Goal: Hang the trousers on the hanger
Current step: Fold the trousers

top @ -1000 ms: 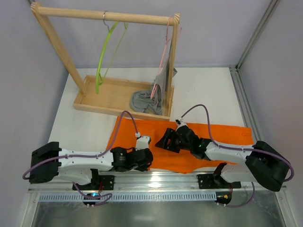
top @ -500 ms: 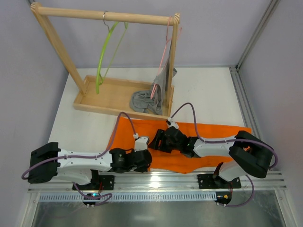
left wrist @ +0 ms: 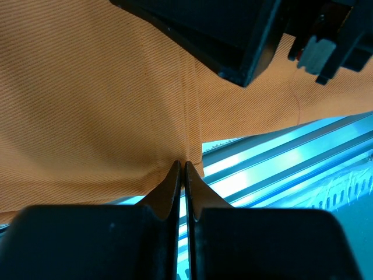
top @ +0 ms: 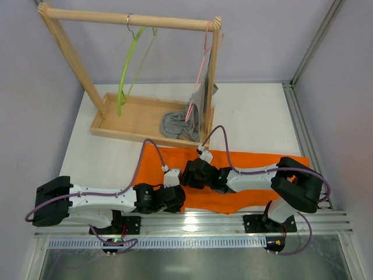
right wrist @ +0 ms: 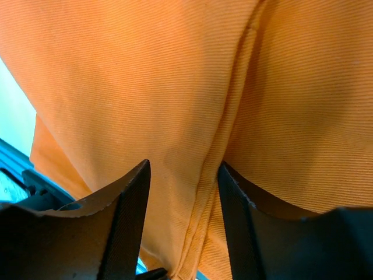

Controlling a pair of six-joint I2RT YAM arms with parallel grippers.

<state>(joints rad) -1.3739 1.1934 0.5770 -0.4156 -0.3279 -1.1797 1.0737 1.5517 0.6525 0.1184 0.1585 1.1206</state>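
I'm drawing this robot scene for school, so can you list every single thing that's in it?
trousers: 1, bright orange, spread flat on the table in front of the rack
green hanger: 1, lime green, hanging bare from the rack's top bar, left side
pink hanger: 1, pink, hanging at the bar's right end
grey garment: 1, grey, on the pink hanger, drooping into the rack's tray
wooden rack: 1, pale wood, at the back of the table
table: 1, white
left gripper: 1, black, shut on the trousers' near edge
right gripper: 1, black, open, astride a trouser seam
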